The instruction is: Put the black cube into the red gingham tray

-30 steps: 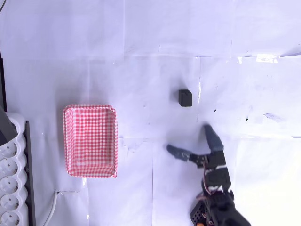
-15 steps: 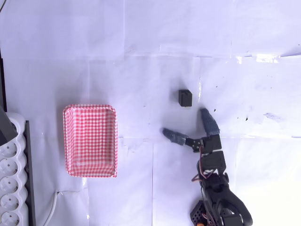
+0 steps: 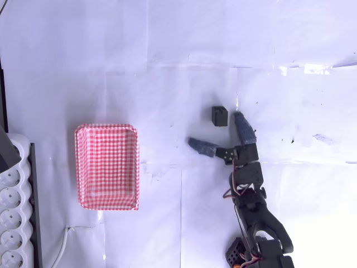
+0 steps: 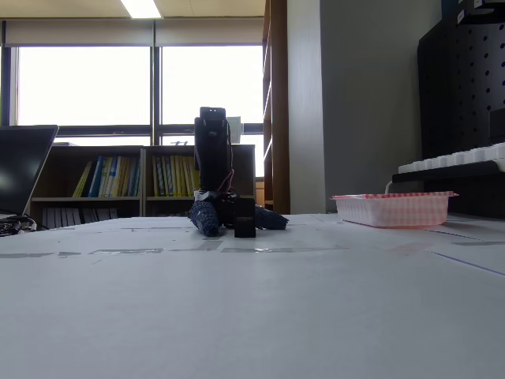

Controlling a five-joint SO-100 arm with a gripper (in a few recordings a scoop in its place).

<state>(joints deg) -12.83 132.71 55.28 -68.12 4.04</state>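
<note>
In the fixed view the cube [image 4: 245,219] stood in front of the arm [image 4: 213,162], so its dark faces merged with the black parts behind it and its edges were hard to pick out. The same view hid how the fingers sat around it; only a blue-grey finger [image 4: 203,218] to the left and another tip to the right of the cube could be made out. The arm's base was cut off by the lower edge of the overhead view, and a power strip [image 3: 12,223] was cropped at the left edge.

From above, the arm [image 3: 251,201] reached up from the bottom of the picture, its gripper [image 3: 219,132] spread wide with nothing in its grasp. One finger [image 3: 244,127] pointed up, its tip just right of the cube and very near it; I could not tell whether they touched. The other angled out to the left, below the cube and apart from it.

The cube [image 3: 220,116] was small, matte black, resting on the white table [image 3: 167,56] just above the gap of the fingers. The tray [image 3: 106,167], red-and-white checked with a raised rim, lay well apart to the left and held nothing.
</note>
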